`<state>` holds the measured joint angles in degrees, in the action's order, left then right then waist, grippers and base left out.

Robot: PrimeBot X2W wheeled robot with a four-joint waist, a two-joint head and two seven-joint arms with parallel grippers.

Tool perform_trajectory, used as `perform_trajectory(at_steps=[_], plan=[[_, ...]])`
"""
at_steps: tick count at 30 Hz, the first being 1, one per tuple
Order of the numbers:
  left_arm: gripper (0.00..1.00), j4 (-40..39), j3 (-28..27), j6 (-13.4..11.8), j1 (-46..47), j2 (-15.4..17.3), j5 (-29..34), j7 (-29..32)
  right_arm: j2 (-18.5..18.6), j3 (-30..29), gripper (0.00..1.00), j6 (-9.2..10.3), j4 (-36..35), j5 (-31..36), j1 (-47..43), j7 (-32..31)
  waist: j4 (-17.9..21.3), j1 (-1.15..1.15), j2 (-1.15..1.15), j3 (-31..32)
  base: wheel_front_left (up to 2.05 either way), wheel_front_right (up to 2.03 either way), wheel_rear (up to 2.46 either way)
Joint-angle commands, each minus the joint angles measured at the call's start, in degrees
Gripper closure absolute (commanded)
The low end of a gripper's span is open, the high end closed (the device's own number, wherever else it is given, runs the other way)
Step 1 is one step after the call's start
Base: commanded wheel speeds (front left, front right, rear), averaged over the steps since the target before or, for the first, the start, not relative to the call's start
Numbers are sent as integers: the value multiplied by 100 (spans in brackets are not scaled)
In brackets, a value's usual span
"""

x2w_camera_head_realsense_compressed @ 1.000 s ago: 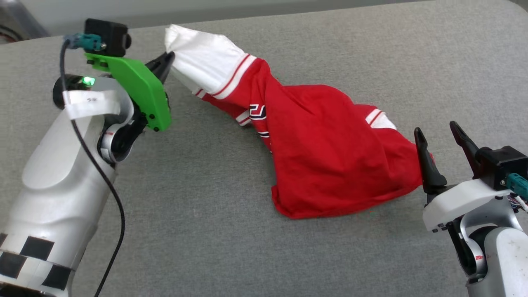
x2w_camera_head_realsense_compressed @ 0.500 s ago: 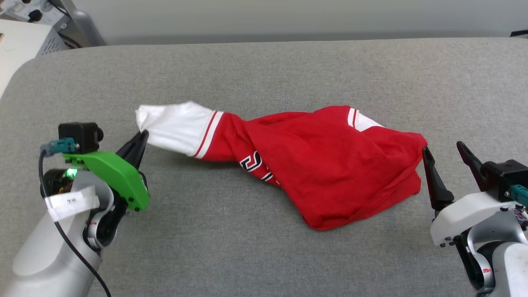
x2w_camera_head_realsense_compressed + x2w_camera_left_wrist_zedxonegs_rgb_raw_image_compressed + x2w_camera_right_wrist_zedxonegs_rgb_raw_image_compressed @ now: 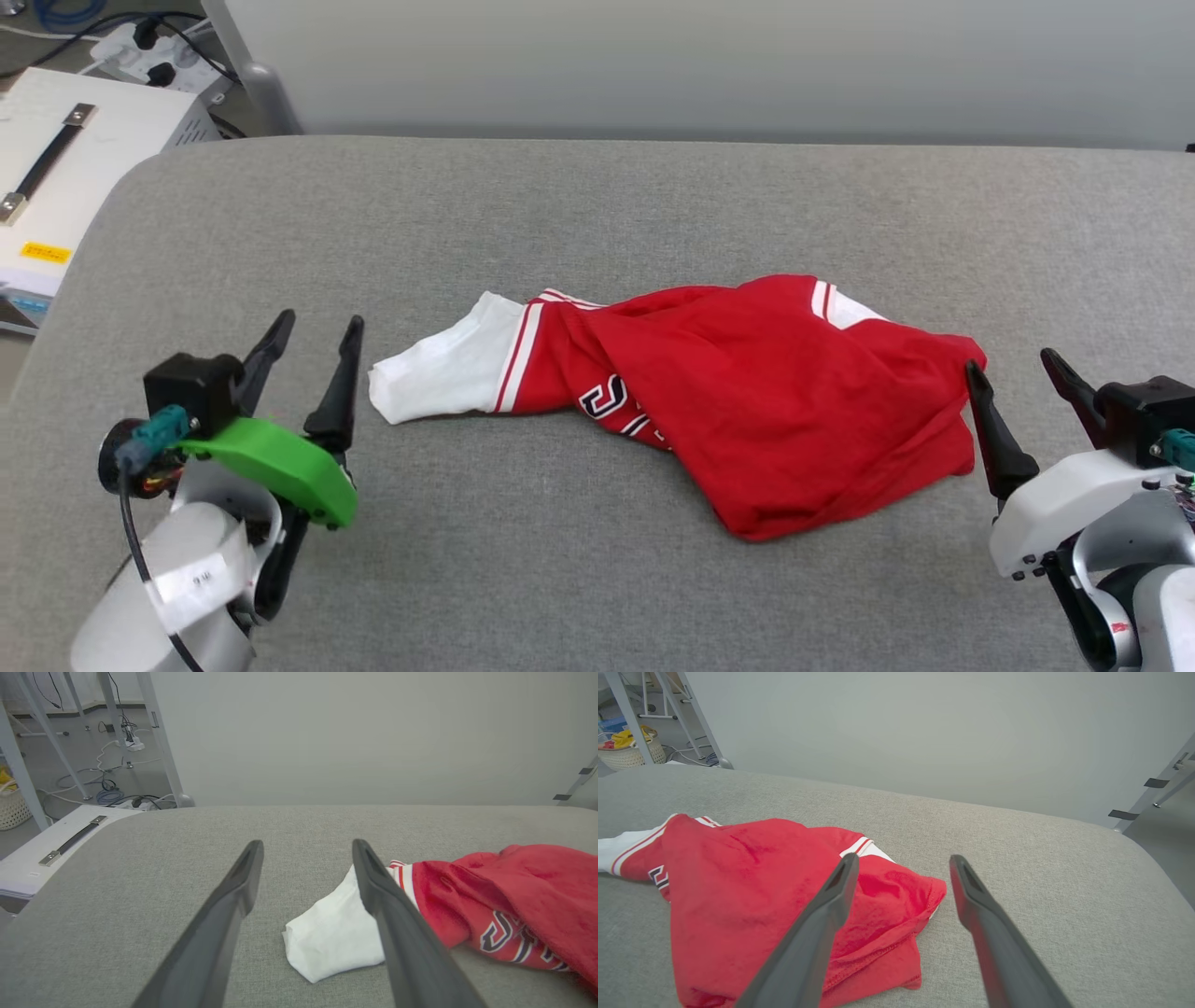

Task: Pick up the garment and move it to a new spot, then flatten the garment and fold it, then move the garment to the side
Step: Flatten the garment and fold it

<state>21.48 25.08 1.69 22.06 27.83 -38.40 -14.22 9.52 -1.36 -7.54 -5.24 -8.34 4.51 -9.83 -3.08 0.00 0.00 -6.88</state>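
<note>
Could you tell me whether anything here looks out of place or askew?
The garment lies bunched and twisted, not flat: one white sleeve pokes out toward the left claw, and its black print is half buried in folds. Nothing looks torn.

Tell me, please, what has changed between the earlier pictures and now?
The left gripper has let go of the garment: its fingers, shut on the white sleeve before, now stand open beside it, and the sleeve lies slack on the grey surface. The right gripper stayed open at the red end; the garment remains bunched.
</note>
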Motion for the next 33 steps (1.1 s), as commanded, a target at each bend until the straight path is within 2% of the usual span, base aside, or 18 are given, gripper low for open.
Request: perform_trajectory(at_steps=[1, 4, 7, 12, 13, 18, 25, 33], plan=[[0, -220, -47, -104, -274, -49, 222, -57, 64, 21, 0, 5, -61, -41, -76, -70, -168, 0, 0, 123, 0, 0, 0], [0, -1058, -419, -316, -646, -207, 691, -73, 199, 110, 0, 5, -174, -116, -127, -325, -315, 0, 0, 140, 0, 0, 0], [0, -1851, -759, -366, -1116, -421, 1155, -75, 389, 245, 0, 5, -286, -255, -159, -729, -484, 0, 0, 149, 0, 0, 0], [0, -2387, -935, -171, -1565, -669, 1614, -76, 696, 556, 0, 5, -358, -521, -191, -1629, -711, 0, 0, 116, 0, 0, 0], [0, -2408, -1029, -60, -1642, -731, 1777, -77, 727, 621, 0, 5, -215, -676, -182, -2217, -827, 0, 0, 80, 0, 0, 0], [0, -2378, -1172, 143, -1654, -915, 1909, -77, 817, 768, 0, 5, 86, -915, -87, -3081, -1042, 0, 0, -12, 0, 0, 0], [0, -2250, -1298, 340, -1625, -1128, 2029, -77, 1054, 1008, 0, 5, 621, -1042, 246, -3457, -1266, 0, 0, -145, 0, 0, 0], [0, -2195, -1469, 467, -1609, -1248, 2146, -77, 1200, 1512, 0, 5, 1348, -1083, 421, -3395, -1367, 0, 0, -240, 0, 0, 0]])
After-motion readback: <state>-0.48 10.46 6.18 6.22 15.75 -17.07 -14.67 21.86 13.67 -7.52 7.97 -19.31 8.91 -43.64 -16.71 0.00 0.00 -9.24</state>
